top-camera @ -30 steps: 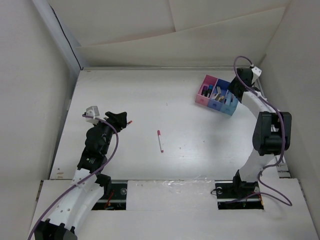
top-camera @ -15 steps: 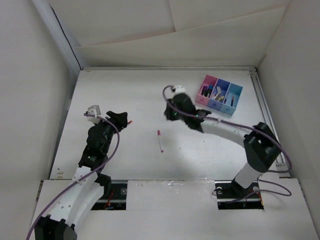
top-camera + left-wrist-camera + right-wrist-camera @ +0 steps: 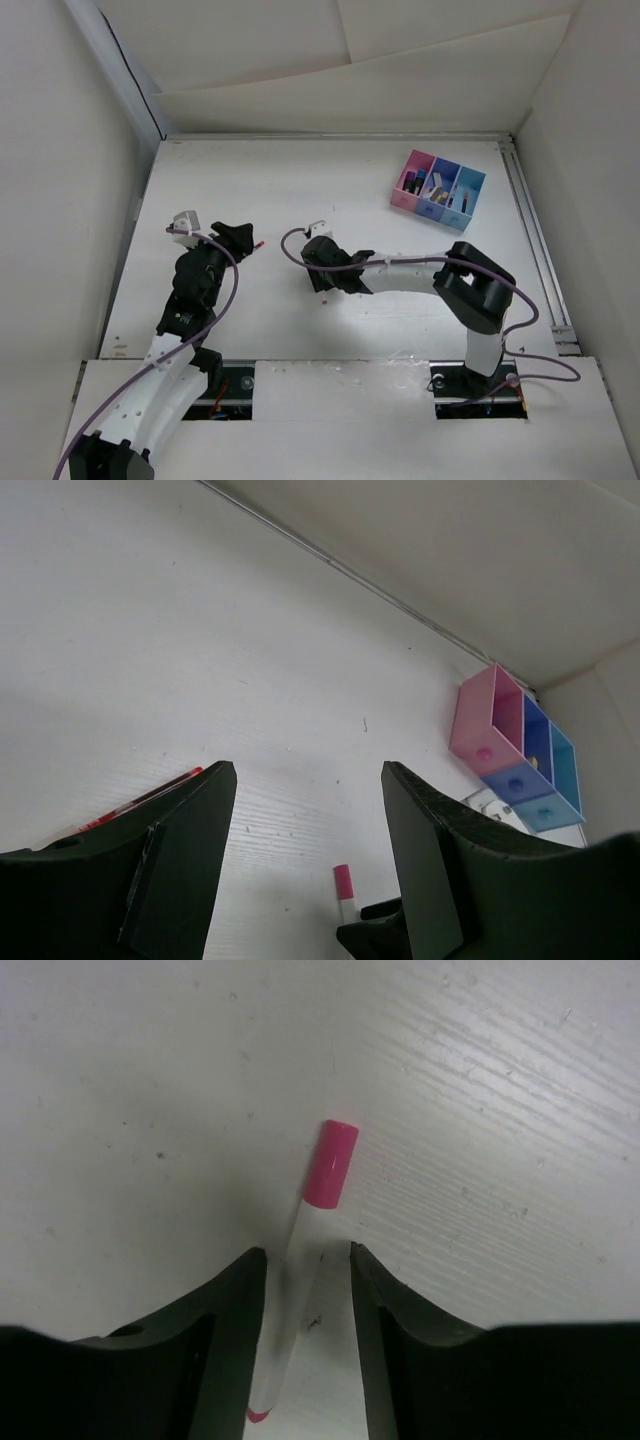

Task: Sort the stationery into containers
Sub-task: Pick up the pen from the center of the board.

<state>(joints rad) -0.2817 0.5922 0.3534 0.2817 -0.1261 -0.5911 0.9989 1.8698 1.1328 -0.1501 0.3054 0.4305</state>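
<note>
**Pen straddled, grip not yet made**

On the worktop (image 3: 250, 180), the three-bin tray (image 3: 402, 196) is set well away at the far right. The open right claw (image 3: 305, 1252) is placed astride the pink-capped pen (image 3: 312, 1220). It should be lowered and closed squarely on the barrel. The left claw (image 3: 305, 780) is spread open beside a red-tipped pen (image 3: 140, 798). No obstruction is seen.

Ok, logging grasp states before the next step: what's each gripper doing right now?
Left gripper: open, nothing between the jaws.
Right gripper: open, jaws either side of the pink-capped pen, not yet clamped.
</note>
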